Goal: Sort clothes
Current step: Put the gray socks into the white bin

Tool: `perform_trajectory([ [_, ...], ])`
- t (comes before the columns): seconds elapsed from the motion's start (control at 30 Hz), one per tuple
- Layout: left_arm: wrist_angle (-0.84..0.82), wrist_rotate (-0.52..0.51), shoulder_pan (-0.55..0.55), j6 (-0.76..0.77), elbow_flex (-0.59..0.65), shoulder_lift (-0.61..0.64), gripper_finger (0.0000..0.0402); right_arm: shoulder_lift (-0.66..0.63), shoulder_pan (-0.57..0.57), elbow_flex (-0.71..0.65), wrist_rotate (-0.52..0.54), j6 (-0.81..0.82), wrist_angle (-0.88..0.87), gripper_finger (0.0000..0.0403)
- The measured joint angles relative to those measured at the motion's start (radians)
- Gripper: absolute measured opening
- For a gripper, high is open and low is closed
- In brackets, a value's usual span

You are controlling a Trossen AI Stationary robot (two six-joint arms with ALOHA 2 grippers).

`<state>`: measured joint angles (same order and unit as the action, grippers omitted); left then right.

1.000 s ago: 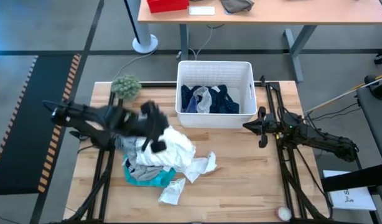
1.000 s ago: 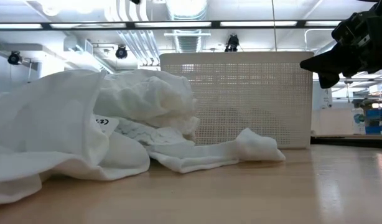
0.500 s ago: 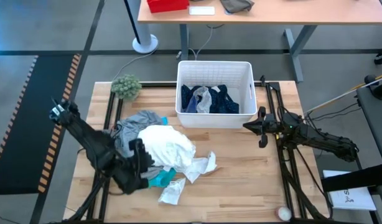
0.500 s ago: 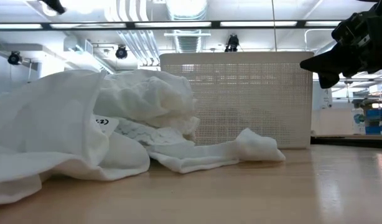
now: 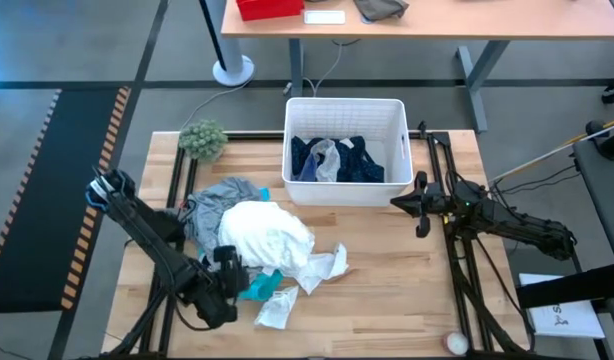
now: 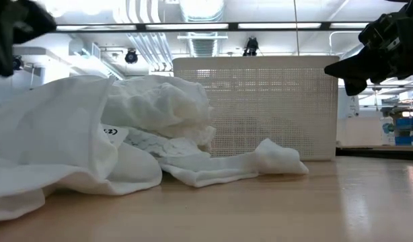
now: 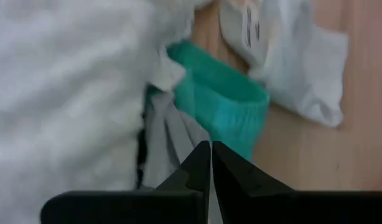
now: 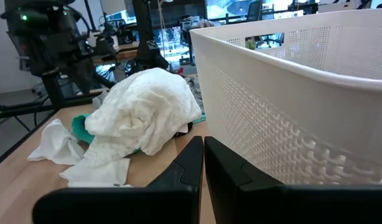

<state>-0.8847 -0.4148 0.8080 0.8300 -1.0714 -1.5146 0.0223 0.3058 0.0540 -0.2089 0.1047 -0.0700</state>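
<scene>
Lowered left hand [image 5: 230,268] now beside turquoise garment [image 5: 262,288].

A grey floor [image 5: 67,50] surrounds the wooden table [image 5: 387,290], with a black mat [image 5: 32,190] edged in orange stripes alongside. Behind stands a light-wood desk [image 5: 437,22] carrying a red box [image 5: 269,8]. Fluorescent ceiling lights [image 6: 193,27] glow overhead.

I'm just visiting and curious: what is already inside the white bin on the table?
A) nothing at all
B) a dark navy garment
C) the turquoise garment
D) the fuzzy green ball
B: in the high view a navy garment lies inside the white bin.
</scene>
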Motion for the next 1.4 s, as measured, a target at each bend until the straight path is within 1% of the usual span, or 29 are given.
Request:
perform_trajectory([
  [0.1,-0.001,0.043,0.001,0.040,0.004,-0.024,0.0018,0.000,0.000,0.000,0.000,0.000,0.000,0.0000],
  [0.2,0.000,0.059,0.001,0.081,0.004,-0.037,0.0042,0.000,0.000,0.000,0.000,0.000,0.000,0.0000],
  [0.33,-0.020,0.061,0.001,0.127,0.004,-0.042,0.0085,0.000,0.000,0.000,0.000,0.000,0.000,0.0000],
  [0.57,-0.130,0.061,0.001,0.210,0.006,-0.054,0.0171,0.000,0.000,0.000,0.000,0.000,0.000,0.0000],
  [0.7,-0.139,0.061,0.001,0.234,0.011,-0.054,0.0218,0.000,0.000,0.000,0.000,0.000,0.000,0.0000],
  [0.8,-0.137,0.062,0.001,0.258,0.016,-0.054,0.0246,0.000,0.000,0.000,0.000,0.000,0.000,0.0000],
  [0.9,-0.137,0.092,0.001,0.293,0.033,-0.054,0.0263,0.000,0.000,0.000,0.000,0.000,0.000,0.0000],
  [1.03,-0.106,0.138,0.001,0.332,0.081,-0.053,0.0271,0.000,0.000,0.000,0.000,0.000,0.000,0.0000],
  [1.17,-0.097,0.146,0.001,0.384,0.117,-0.053,0.0263,0.000,0.000,0.000,0.000,0.000,0.000,0.0000],
  [1.23,-0.097,0.149,0.001,0.405,0.126,-0.053,0.0248,0.000,0.000,0.000,0.000,0.000,0.000,0.0000],
  [1.3,-0.095,0.150,0.001,0.415,0.130,-0.053,0.0225,0.000,0.000,0.000,0.000,0.000,0.000,0.0000],
  [1.4,-0.095,0.151,0.001,0.421,0.131,-0.053,0.0173,0.000,0.000,0.000,0.000,0.000,0.000,0.0000],
])
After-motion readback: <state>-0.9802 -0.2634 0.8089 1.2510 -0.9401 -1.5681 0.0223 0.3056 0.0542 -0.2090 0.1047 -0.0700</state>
